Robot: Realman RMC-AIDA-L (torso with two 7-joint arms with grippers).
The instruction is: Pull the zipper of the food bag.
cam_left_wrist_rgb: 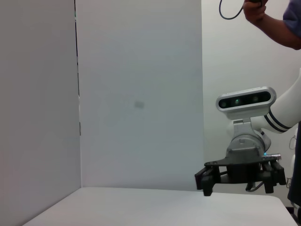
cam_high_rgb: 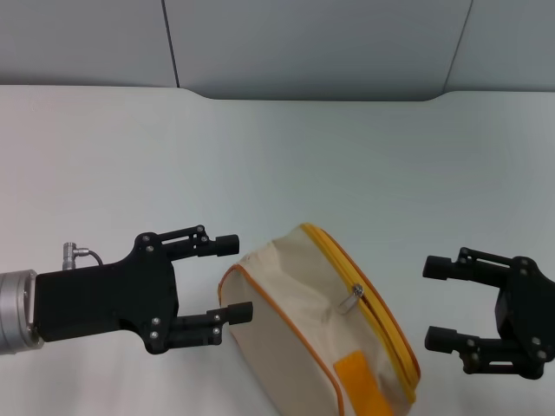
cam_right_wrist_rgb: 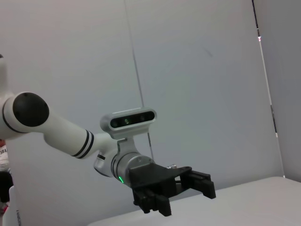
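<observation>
The food bag (cam_high_rgb: 299,325) is a beige canvas bag with orange piping and an orange strap (cam_high_rgb: 364,381), lying on the white table near the front middle in the head view. The zipper's silver pull tab (cam_high_rgb: 351,299) sits on the orange-edged track on the bag's right upper side. My left gripper (cam_high_rgb: 232,277) is open just left of the bag, its lower finger close to the bag's left end. My right gripper (cam_high_rgb: 438,301) is open to the right of the bag, apart from it. The right gripper also shows in the left wrist view (cam_left_wrist_rgb: 207,181), and the left gripper in the right wrist view (cam_right_wrist_rgb: 207,186).
The white table (cam_high_rgb: 277,156) stretches behind the bag to grey wall panels (cam_high_rgb: 303,43). A person's arm (cam_left_wrist_rgb: 277,23) holding a cable shows high in the left wrist view.
</observation>
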